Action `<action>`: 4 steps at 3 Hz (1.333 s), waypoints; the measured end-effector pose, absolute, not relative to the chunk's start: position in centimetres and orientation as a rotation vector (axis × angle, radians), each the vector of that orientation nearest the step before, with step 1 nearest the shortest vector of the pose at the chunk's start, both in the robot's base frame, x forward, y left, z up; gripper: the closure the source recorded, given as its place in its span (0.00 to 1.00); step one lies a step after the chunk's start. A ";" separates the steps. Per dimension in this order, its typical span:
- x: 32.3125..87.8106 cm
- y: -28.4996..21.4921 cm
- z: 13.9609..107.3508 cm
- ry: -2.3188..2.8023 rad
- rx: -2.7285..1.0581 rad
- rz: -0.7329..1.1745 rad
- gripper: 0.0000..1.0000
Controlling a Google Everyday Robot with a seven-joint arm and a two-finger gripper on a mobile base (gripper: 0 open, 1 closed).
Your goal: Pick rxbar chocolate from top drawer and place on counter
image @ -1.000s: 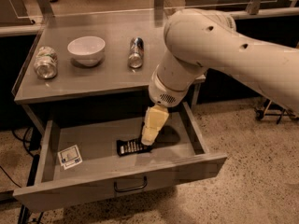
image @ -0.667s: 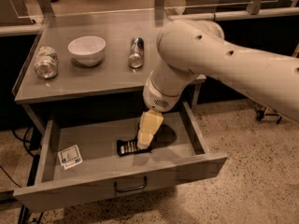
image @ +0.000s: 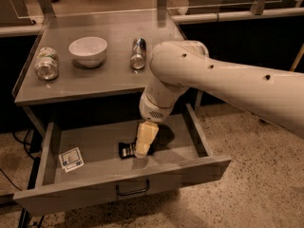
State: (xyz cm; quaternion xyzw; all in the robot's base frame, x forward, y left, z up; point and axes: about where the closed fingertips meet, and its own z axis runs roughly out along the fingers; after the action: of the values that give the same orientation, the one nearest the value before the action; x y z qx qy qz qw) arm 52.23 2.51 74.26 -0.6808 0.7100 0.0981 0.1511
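Pincer (image: 141, 152) lower — at one rxbar chocolate (image: 126, 150)

The pincer (image: 141, 152) in top drawer (image: 95, 188) half-hides rxbar chocolate (image: 126, 149).

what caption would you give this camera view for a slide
The gripper reaches into the open top drawer at the rxbar chocolate, below the counter.

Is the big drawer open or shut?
Open. The top drawer sticks out past the counter, showing the rxbar chocolate inside, with the gripper down at the bar.
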 end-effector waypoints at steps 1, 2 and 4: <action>52.2 2.6 74.1 2.043 -1.960 0.270 0.00; 52.6 2.5 72.5 2.057 -1.956 0.250 0.00; 54.3 1.3 69.1 2.061 -1.969 0.257 0.00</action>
State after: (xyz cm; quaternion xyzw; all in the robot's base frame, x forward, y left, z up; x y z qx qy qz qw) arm 54.30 1.31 69.06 -0.6812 0.7132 0.0888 0.1395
